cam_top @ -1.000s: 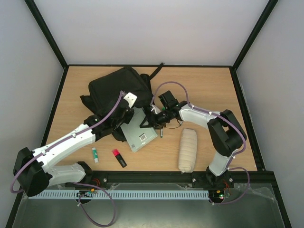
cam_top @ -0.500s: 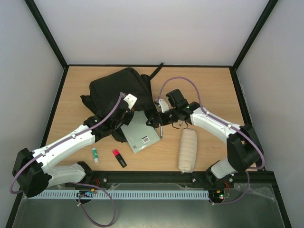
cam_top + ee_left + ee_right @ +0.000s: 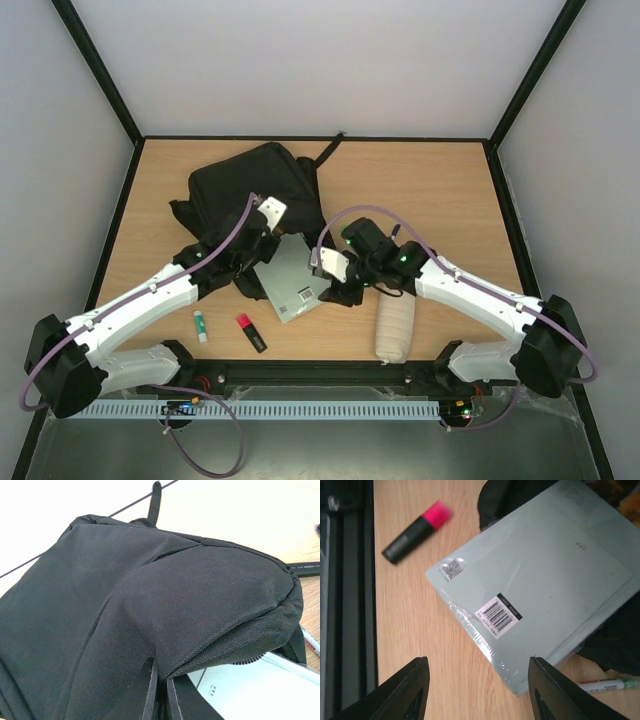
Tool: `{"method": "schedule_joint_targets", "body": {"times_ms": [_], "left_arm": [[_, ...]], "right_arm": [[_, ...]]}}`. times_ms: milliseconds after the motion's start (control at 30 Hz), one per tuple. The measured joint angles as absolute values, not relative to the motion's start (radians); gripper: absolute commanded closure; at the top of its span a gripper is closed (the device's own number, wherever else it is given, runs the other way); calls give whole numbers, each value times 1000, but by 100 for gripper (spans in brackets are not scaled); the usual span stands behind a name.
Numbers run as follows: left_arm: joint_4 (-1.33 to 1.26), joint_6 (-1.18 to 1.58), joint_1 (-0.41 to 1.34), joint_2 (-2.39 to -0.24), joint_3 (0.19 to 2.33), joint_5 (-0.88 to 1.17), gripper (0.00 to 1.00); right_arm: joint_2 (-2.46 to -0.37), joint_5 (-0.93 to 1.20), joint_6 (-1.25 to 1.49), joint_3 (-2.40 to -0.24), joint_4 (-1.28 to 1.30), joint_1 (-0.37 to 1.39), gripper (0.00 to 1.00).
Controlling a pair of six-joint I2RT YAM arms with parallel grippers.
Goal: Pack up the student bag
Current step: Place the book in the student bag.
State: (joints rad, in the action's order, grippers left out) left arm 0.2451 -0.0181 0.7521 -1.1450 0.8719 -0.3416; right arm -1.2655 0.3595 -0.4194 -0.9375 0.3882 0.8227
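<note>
The student bag (image 3: 250, 188) is a black backpack lying at the back left of the table. My left gripper (image 3: 255, 245) is shut on a fold of its fabric at the near edge; in the left wrist view the cloth (image 3: 200, 595) rises from between the closed fingers (image 3: 148, 690). A pale grey plastic-wrapped notebook (image 3: 290, 280) with a barcode lies partly under that lifted edge. My right gripper (image 3: 480, 695) is open over the bare wood just off the notebook's near corner (image 3: 535, 590), holding nothing. In the top view the right gripper (image 3: 338, 292) is at the notebook's right side.
A white cylindrical pouch (image 3: 393, 318) lies right of the right gripper. A pink-capped highlighter (image 3: 250, 332) and a small glue stick (image 3: 201, 325) lie near the front edge. A pen (image 3: 605, 684) rests beside the notebook by the bag's edge.
The right arm has swung toward the near edge, carrying its gripper from the notebook's far right side down to its near corner. The left gripper has kept its hold on the bag.
</note>
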Motion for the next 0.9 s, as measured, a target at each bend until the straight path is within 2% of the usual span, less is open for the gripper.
{"method": "schedule_joint_targets", "body": {"times_ms": [333,667,767,900], "left_arm": [[244,-13,715,-1131,868,-289,98],[244,-8,708,-1124,864,-274,98],[244,-7,706,-1124,864,-268,98],[244,-6,706,-1124,864,-262,98]], "right_arm": [[-1313,84,-649,-889,368,1091,47],[-1477,-94,-690,-888,269,1150,51],[-1497,-121,-697,-888,241,1151,54],[-1524,-152,-703,-888,203,1151,66]]}}
